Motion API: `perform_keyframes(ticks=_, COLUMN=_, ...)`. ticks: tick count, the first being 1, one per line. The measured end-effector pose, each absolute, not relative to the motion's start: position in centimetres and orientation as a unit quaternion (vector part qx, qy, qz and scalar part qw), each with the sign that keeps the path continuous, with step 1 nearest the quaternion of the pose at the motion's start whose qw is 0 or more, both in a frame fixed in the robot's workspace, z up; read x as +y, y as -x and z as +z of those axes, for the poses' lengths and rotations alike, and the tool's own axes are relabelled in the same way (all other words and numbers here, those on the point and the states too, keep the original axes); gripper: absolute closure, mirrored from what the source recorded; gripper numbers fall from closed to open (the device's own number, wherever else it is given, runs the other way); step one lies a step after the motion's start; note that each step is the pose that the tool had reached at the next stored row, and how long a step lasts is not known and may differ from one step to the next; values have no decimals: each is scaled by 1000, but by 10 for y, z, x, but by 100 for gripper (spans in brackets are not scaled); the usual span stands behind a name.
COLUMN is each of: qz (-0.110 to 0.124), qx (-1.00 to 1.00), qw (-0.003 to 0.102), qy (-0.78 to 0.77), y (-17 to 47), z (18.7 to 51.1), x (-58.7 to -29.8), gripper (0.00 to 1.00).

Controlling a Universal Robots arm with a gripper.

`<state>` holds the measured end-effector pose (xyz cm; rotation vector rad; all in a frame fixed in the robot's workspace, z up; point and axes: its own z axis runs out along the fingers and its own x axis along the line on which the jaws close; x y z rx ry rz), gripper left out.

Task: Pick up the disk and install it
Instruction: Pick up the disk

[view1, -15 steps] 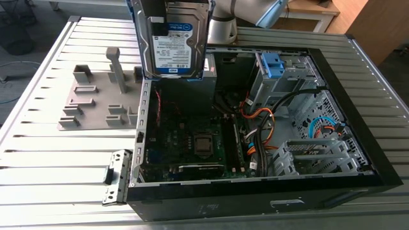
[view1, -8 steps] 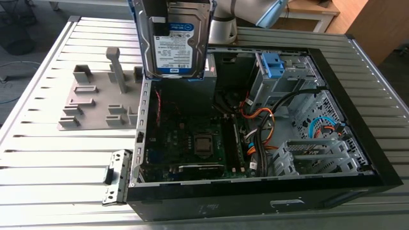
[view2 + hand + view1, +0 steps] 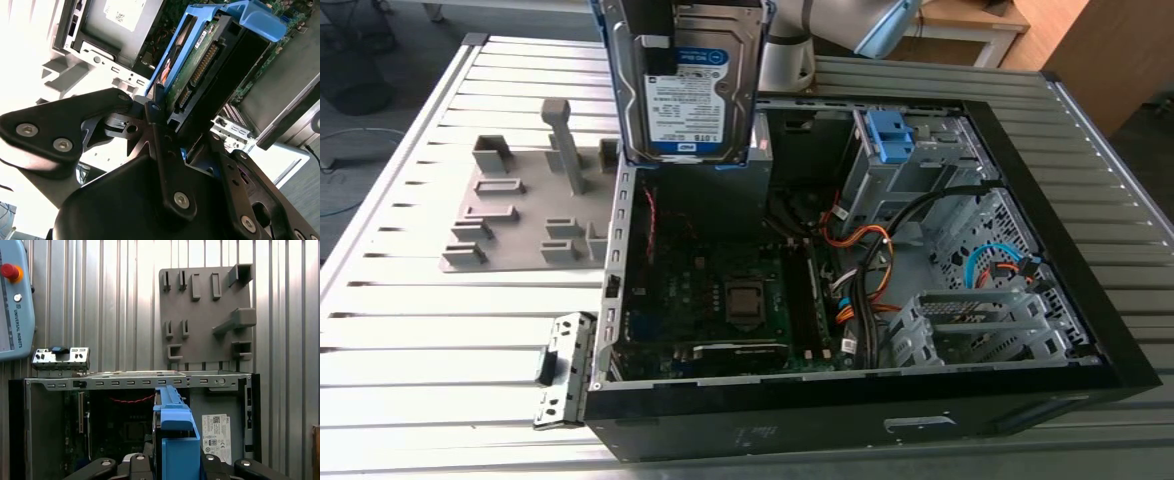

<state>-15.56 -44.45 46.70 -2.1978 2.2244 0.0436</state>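
The disk (image 3: pixel 691 80) hangs upright over the open computer case (image 3: pixel 854 440), at its 11 o'clock corner in the exterior view; the gripper (image 3: pixel 172 120) is clamped on its blue-framed edge. I judge it must be held untilted, clear of the cables (image 3: pixel 874 245)

Ribbed metal table (image 3: pixel 427 330), wooden furniture (image 3: pixel 1101 60)

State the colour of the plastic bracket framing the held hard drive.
Blue; the plastic bracket on the silver disk shows best in the first wrist view.
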Motion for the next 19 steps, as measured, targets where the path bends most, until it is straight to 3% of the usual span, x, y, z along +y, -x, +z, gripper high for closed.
perform_keyframes(ticks=19, qz=14, qx=711, qw=7, qy=703, y=151, z=467, x=-445, gripper=64)
